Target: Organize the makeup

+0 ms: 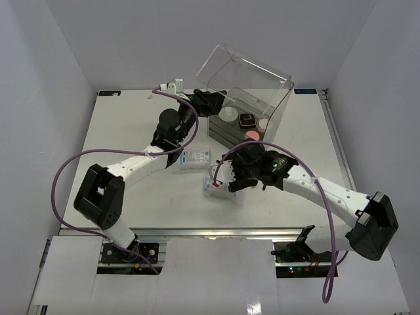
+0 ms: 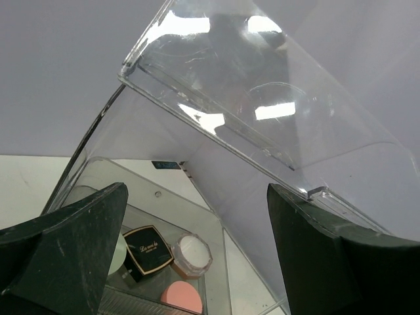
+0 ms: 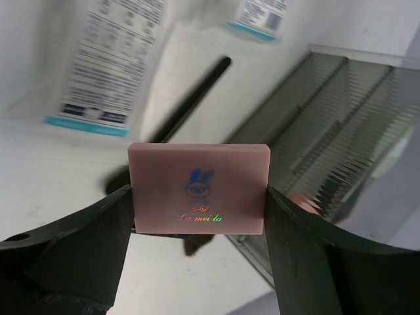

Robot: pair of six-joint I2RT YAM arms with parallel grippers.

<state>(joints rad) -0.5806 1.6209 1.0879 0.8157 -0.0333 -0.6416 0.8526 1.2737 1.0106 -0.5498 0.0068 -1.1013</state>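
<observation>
- Right gripper, centre of the top view: clenched on the pink square puff. Both fingers press its side edges, printed face toward the wrist camera. You have it lifted off the table, probably for carrying to the box.
- Near sachet, white and blue: lies flat on the table just under the right gripper, partly hidden by it.
- Far sachet: lies flat just left of centre, between the two arms and apart from the first.
- Black brush: only a thin handle shows in the right wrist view, lying on the table between the sachets and the grey drawers.
- Left gripper, upper centre of the top view: fingers spread wide, gripping nothing. It sits at the clear box, under the raised lid, apparently keeping the top open for you.
- Top tray, far: the pink round puff, a black compact and a white round pad lie side by side.
</observation>
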